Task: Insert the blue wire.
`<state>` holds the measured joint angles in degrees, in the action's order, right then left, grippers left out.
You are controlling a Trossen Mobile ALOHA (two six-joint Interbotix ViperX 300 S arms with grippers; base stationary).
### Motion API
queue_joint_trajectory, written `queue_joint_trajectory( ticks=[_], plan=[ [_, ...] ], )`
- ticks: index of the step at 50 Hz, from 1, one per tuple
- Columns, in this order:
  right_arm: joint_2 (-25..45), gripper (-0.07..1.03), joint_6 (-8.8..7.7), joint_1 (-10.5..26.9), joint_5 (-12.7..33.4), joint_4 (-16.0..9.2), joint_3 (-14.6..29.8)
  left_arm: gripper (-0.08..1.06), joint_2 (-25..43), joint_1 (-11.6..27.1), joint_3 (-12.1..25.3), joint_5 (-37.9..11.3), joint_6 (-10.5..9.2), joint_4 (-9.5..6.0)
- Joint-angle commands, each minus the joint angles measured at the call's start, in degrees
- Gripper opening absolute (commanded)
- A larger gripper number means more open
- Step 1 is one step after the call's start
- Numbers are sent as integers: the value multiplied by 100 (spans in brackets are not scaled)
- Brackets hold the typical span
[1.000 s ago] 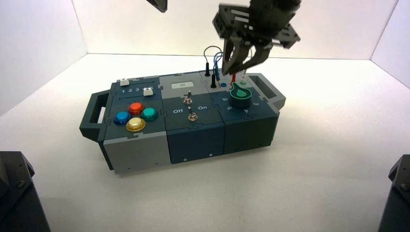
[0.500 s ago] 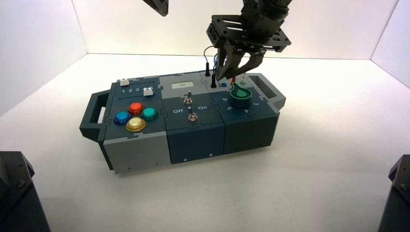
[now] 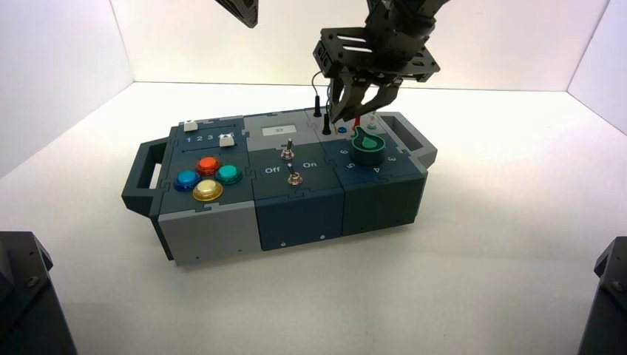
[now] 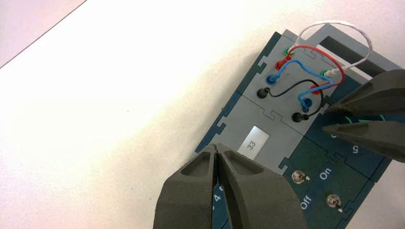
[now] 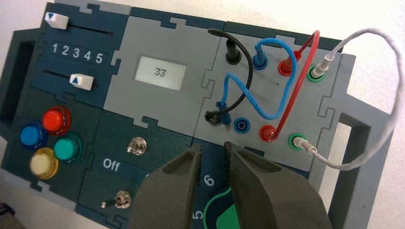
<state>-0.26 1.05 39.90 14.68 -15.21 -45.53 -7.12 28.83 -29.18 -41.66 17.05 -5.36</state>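
The blue wire (image 5: 248,98) loops over the grey wire panel (image 5: 191,62). One of its plugs (image 5: 260,59) stands in a far socket. The other plug (image 5: 223,115) lies tilted against the black plug (image 5: 212,118), beside an empty blue socket (image 5: 242,125). My right gripper (image 5: 212,148) hovers open just short of that loose plug, holding nothing. In the high view the right gripper (image 3: 353,112) hangs over the box's far right corner. My left gripper (image 4: 216,147) is shut and empty, raised behind the box (image 3: 240,11).
Red wire (image 5: 298,76), white wire (image 5: 382,95) and black wire (image 5: 248,71) cross the same panel. The green knob (image 3: 367,148) sits right under the right gripper. The display (image 5: 160,72) reads 33. Toggle switches (image 3: 290,164), coloured buttons (image 3: 207,177) and sliders (image 3: 211,133) lie leftward.
My right gripper has shifted left and slightly lower over the wire panel, and its jaws have spread wider. The left arm has hardly moved.
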Motion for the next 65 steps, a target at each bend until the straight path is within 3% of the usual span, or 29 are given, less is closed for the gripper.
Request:
queue_joint_trajectory(
  ticks=[1, 25, 65],
  plan=[
    [-35, 28, -9, 9, -105, 26, 167, -3, -88, -26, 70, 35, 9, -9],
    [0, 28, 0, -299, -132, 123, 255, -3, -105, -26, 0, 44, 18, -9],
    [0, 28, 35, -308, 0, 123, 439, -3, -79, -26, -18, 70, 18, 0]
  ],
)
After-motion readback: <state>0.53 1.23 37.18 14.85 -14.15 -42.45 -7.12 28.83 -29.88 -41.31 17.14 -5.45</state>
